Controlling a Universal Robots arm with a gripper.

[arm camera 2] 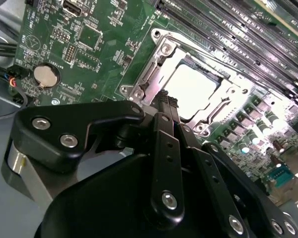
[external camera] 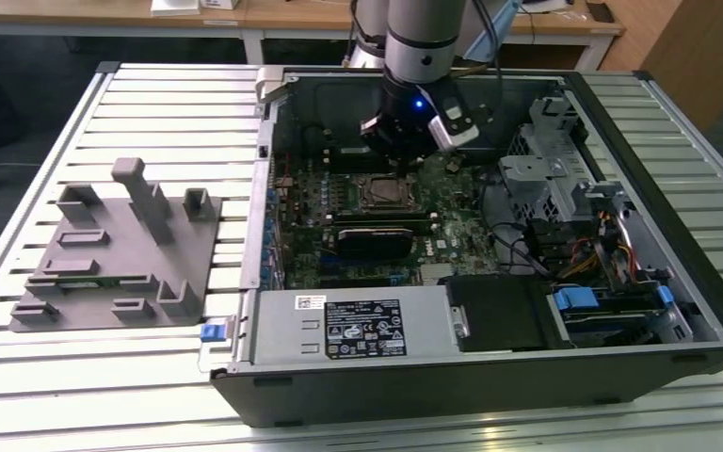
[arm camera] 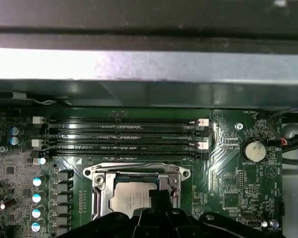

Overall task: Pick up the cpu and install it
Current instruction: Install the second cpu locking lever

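The cpu is a pale silvery square lying flat in the socket on the green motherboard, with the metal socket frame around it. It also shows in the first wrist view as the cpu and in the exterior view as the cpu, inside the open computer case. My gripper hangs just above the chip's edge. Its black fingers are shut together with nothing between them. In the exterior view the gripper sits over the back of the board, just behind the socket.
A grey plastic fixture stands on the slatted table at the exterior view's left. Inside the case are memory slots, a coin battery, a black rectangular block, the power supply and a drive cage with cables.
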